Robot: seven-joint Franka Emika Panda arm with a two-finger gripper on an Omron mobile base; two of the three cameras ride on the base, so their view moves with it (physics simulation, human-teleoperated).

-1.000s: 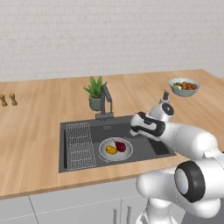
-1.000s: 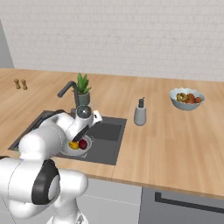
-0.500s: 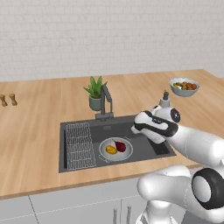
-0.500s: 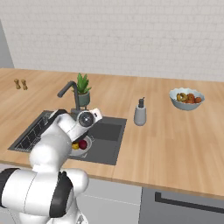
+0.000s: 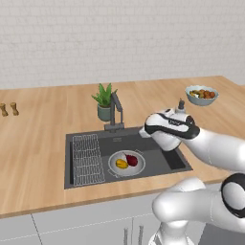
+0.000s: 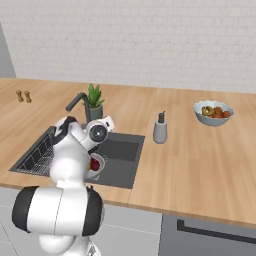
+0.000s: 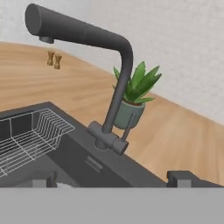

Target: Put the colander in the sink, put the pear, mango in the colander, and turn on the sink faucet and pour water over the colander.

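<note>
One dark grey rectangular sink [image 5: 177, 160] is set into the wooden surface [image 5: 43, 139], its long axis running left to right in the left base view. One wire grid rack [image 5: 87, 159] fills the left part of the basin. One silver perforated metal colander [image 5: 115, 166] sits upright on the basin floor, just right of the rack. Inside it lie two fruits: one yellow-orange oval mango [image 5: 121, 163] at 9 o'clock and one dark red rounded pear [image 5: 131, 160] at 3 o'clock, touching each other. The mango's long axis runs roughly left to right.

One dark grey angular sink faucet [image 5: 115, 112] stands on its base at 12 o'clock of the basin rim. In the hand view its slanted spout [image 7: 78, 31] runs toward the upper left, with the outlet over the rack side.

One hand [image 5: 145, 132] hovers over the right half of the basin, at 3 o'clock of the faucet base, facing the faucet. Its jaws are spread wide and grasp nothing.

One potted green plant [image 5: 104, 101] stands just behind the faucet. One grey soap bottle [image 6: 160, 129], one pale bowl of fruit [image 6: 213, 112] and two small shakers [image 5: 8, 109] also stand on the surface.
</note>
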